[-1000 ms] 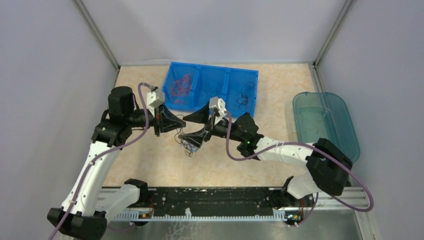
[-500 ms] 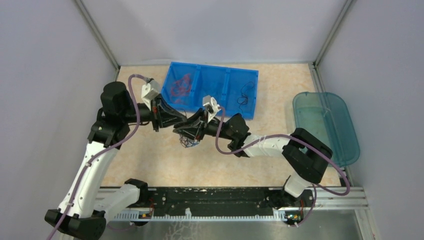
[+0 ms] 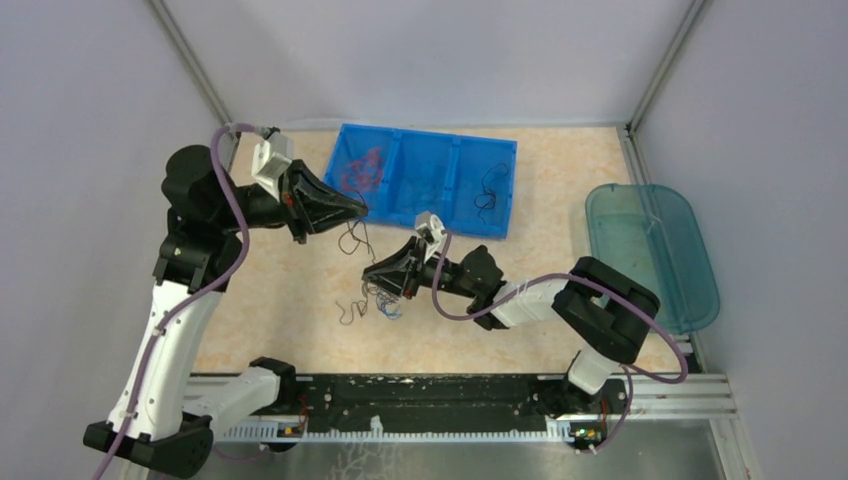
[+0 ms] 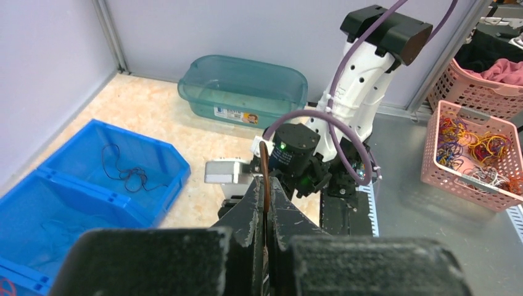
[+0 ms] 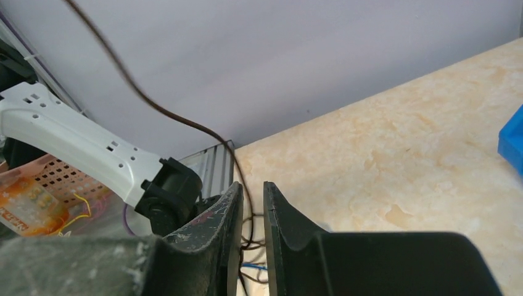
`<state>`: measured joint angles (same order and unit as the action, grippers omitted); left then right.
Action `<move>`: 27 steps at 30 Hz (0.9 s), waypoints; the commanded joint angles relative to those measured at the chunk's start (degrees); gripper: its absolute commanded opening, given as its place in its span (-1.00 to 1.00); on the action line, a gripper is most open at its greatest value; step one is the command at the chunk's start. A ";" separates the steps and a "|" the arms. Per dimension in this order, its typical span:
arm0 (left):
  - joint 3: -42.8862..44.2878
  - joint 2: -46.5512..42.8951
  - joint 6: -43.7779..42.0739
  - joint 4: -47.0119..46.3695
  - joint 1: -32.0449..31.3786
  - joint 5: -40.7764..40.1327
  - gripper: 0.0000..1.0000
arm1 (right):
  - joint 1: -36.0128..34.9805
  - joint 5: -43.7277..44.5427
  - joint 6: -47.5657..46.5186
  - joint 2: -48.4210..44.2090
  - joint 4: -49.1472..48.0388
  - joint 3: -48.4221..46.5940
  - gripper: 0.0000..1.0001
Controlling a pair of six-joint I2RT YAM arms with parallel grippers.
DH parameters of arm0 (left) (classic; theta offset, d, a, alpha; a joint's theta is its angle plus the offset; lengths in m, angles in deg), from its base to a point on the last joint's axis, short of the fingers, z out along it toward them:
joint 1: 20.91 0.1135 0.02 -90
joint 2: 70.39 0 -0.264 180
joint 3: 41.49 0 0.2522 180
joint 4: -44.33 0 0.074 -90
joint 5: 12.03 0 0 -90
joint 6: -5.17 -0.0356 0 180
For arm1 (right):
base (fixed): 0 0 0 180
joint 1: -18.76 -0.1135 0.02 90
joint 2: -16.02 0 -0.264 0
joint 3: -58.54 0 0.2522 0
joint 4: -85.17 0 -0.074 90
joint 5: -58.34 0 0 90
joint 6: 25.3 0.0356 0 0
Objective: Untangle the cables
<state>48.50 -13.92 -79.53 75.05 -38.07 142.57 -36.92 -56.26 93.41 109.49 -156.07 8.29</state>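
The cables (image 3: 378, 300) form a small clump of dark and blue wires hanging over the table's middle. My right gripper (image 3: 370, 277) is well above the table, and its jaws stand a narrow gap apart, closed on the clump's strands (image 5: 250, 266). Up and to the left, my left gripper (image 3: 358, 208) is shut on a thin dark brown wire (image 3: 355, 238). That wire (image 5: 154, 105) runs up from the right jaws toward the left arm. In the left wrist view the brown wire (image 4: 265, 163) sticks out between the pressed fingertips.
A blue three-compartment bin (image 3: 425, 178) stands at the back, with red wires (image 3: 360, 170) in its left compartment and a black wire (image 3: 488, 190) in its right one. A teal tub (image 3: 650, 250) sits at the right. Pink baskets (image 4: 475, 148) stand beyond the table.
The right jaws have closed on the clump and moved nearer and lower. The left arm has pulled back and up with the brown wire, drawing it out of the clump.
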 commanded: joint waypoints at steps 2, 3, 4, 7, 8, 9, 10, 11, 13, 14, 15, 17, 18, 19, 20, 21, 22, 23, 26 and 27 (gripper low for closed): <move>5.20 0.68 2.47 -3.70 -0.23 -0.06 -0.99 | -0.24 1.50 0.37 0.75 -4.74 1.24 -0.62; 5.93 0.95 2.53 -3.75 -0.23 -0.18 -0.99 | -0.29 1.68 0.20 0.79 -4.58 1.47 -0.62; 6.72 1.13 2.61 -3.84 -0.22 -0.31 -0.99 | -0.35 1.86 0.09 0.82 -4.25 1.69 -0.62; 8.32 1.51 3.18 -4.49 -0.24 -0.68 -0.99 | -0.56 2.82 -0.92 0.76 -3.23 2.31 -0.59; 8.84 1.62 3.40 -4.77 -0.23 -0.76 -0.99 | -0.64 3.07 -1.12 0.76 -2.94 2.49 -0.58; 9.47 1.75 3.48 -5.07 -0.23 -0.83 -0.99 | -0.72 3.33 -1.42 1.74 -2.55 2.62 -0.57; 10.12 1.96 3.55 -5.34 -0.23 -1.00 -0.99 | -0.75 3.70 -1.79 2.56 -1.71 2.73 -0.56; 10.84 2.11 3.72 -5.61 -0.23 -1.30 -0.99 | -0.82 4.28 -2.12 2.59 -0.88 2.81 -0.56; 12.35 2.61 3.75 -6.09 -0.23 -1.93 -0.99 | -1.03 5.00 -2.98 2.67 1.26 2.89 -0.56; 13.20 2.82 3.76 -6.38 -0.23 -2.20 -0.99 | -1.18 5.38 -3.40 2.68 1.82 2.99 -0.55; 14.03 3.12 3.72 -6.66 -0.23 -2.54 -0.99 | -1.34 5.78 -3.74 2.64 2.01 3.20 -0.55; 16.09 3.80 3.35 -7.02 -0.23 -3.74 -0.99 | -1.52 6.58 -4.36 2.84 2.43 3.52 -0.49; 17.02 4.01 3.25 -7.22 -0.23 -4.28 -0.99 | -1.61 6.87 -4.63 2.92 2.61 3.72 -0.47; 17.90 4.24 3.18 -7.75 -0.23 -4.91 -0.99 | -1.70 7.19 -4.81 2.97 2.66 3.89 -0.46; 18.73 4.45 3.04 -8.14 -0.23 -5.73 -0.99 | -1.71 7.57 -5.07 3.03 2.85 3.96 -0.44; 19.50 4.69 2.77 -8.60 -0.23 -6.56 -0.99 | -1.76 8.01 -5.23 3.02 3.15 4.05 -0.42; 20.17 4.78 2.62 -9.17 -0.23 -7.50 -0.99 | -1.82 8.49 -5.48 3.04 3.63 4.07 -0.41; 20.91 4.92 2.51 -9.67 -0.23 -8.62 -0.99 | -1.80 8.84 -5.70 3.11 4.08 4.07 -0.40; 23.63 5.75 2.20 -10.65 -0.23 -10.82 -0.99 | -1.80 10.14 -6.43 3.19 5.29 4.25 -0.40; 24.57 6.10 2.24 -10.86 -0.23 -11.26 -0.99 | -1.81 10.36 -6.65 3.16 5.34 4.38 -0.40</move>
<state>68.26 -8.07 -77.06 69.28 -38.07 135.67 -38.01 -48.13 89.02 112.11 -152.62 11.57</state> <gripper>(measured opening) 0.015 0.298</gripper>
